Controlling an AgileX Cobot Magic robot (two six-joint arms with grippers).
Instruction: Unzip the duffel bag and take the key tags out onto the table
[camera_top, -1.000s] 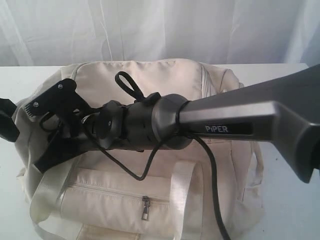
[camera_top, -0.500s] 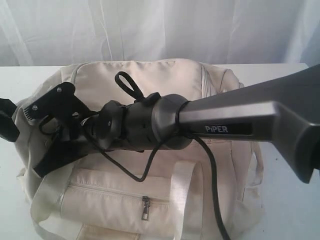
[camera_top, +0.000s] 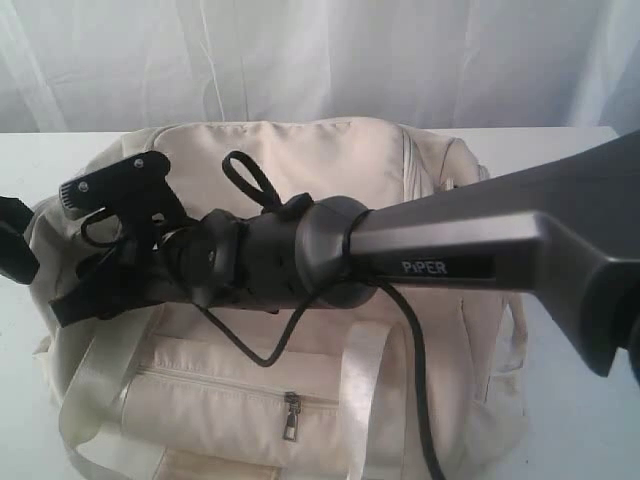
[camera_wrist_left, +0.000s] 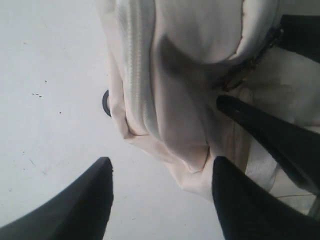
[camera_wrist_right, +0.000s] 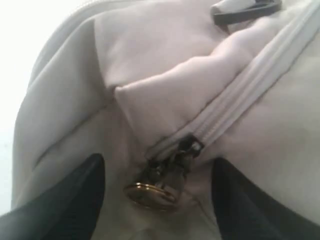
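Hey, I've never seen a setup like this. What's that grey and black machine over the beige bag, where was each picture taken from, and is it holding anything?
It is a robot with two arms, each ending in a two-fingered end effector. The wide picture comes from a camera off the arms: the duffel bag lies on the white table, and the right arm reaches across it toward the picture's left. The other two pictures come from cameras on the wrists. The right end effector stands open with a zip pull between its fingers, not pinched. The left end effector is open, nothing between its fingers. Nothing is held, and no key tags show.
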